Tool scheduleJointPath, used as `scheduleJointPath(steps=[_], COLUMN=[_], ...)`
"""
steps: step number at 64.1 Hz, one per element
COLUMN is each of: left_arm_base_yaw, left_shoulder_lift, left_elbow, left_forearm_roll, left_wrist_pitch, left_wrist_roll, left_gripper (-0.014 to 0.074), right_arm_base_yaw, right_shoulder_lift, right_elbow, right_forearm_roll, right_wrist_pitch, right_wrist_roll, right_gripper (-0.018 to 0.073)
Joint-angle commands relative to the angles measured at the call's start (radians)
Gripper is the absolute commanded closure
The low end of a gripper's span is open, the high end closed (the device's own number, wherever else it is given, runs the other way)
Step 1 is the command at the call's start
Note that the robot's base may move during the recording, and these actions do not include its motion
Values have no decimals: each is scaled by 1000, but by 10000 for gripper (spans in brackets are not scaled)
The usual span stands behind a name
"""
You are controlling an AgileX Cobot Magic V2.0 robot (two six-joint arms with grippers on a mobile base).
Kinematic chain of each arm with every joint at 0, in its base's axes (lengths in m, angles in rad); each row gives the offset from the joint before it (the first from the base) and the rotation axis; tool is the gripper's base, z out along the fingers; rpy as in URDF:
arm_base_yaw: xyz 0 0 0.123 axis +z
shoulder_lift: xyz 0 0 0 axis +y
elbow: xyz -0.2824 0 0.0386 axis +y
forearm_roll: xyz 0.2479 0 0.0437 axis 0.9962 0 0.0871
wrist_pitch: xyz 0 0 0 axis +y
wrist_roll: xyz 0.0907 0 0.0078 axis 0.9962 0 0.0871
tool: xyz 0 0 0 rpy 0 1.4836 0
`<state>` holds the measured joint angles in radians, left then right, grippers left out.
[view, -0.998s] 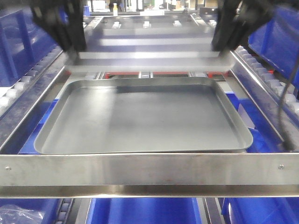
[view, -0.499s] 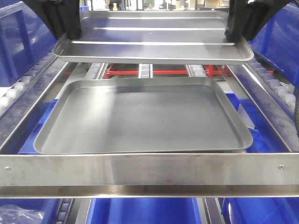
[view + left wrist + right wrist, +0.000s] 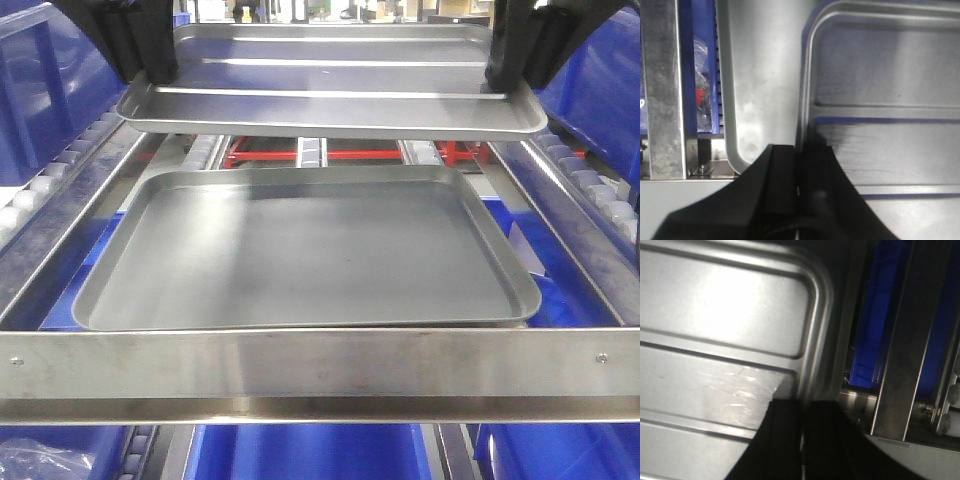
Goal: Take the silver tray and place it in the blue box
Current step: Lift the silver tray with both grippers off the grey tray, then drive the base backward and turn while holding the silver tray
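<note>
Front view first: the silver tray (image 3: pixel 330 78) is up in the air, level, well clear of the rack, with its two long raised lines running side to side across the floor. The left pincer (image 3: pixel 158 80) has the tray's left rim and the right pincer (image 3: pixel 506 78) has the right rim, both black and coming down from the top corners. Directly below lies the dull grey tray (image 3: pixel 300 255), flat on the steel frame (image 3: pixel 320 365), apart from the lifted one, with a red bar (image 3: pixel 350 155) showing in the gap between them. Roller rails (image 3: pixel 60 170) flank the rack on both sides. Under the frame's front bar there's the blue box (image 3: pixel 310 455), low and well beneath the silver tray. Over to the left wrist view: the left pincer (image 3: pixel 799 150) is clamped narrow on the rolled rim, one finger on either side of it, and the silver tray (image 3: pixel 890 75) spreads off to the right with its raised lines plain to see. The dull grey tray (image 3: pixel 765 75) sits underneath, its rounded corner just beside the pincer, and ribbed blue plastic shows past it. Right wrist view now: the right pincer (image 3: pixel 802 407) is pinched tight on the edge of the silver tray (image 3: pixel 715 305), near a rounded corner, bright glare on the metal, blue plastic beyond the frame bars.
</note>
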<state>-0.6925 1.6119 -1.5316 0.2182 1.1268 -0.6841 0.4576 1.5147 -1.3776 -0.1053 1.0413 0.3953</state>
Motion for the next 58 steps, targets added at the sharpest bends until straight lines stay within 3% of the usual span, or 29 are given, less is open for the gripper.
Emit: scheduleJointPath(steps=[1,58], left_arm_base_yaw=[0,0], left_shoulder_lift=[-43,-41], left_elbow=[-32,-32], left_forearm_roll=[72,72], left_wrist_pitch=[-9,-9], left_wrist_roll=[-7,-7], left_gripper=[701,701], right_arm_base_yaw=[-2,-2], right_shoulder_lift=[-47,-47], right_elbow=[-28,-28], right_forearm_roll=[-68,-68], right_wrist_pitch=[20,20], right_wrist_roll=[-20,-20], right_gripper=[503,503])
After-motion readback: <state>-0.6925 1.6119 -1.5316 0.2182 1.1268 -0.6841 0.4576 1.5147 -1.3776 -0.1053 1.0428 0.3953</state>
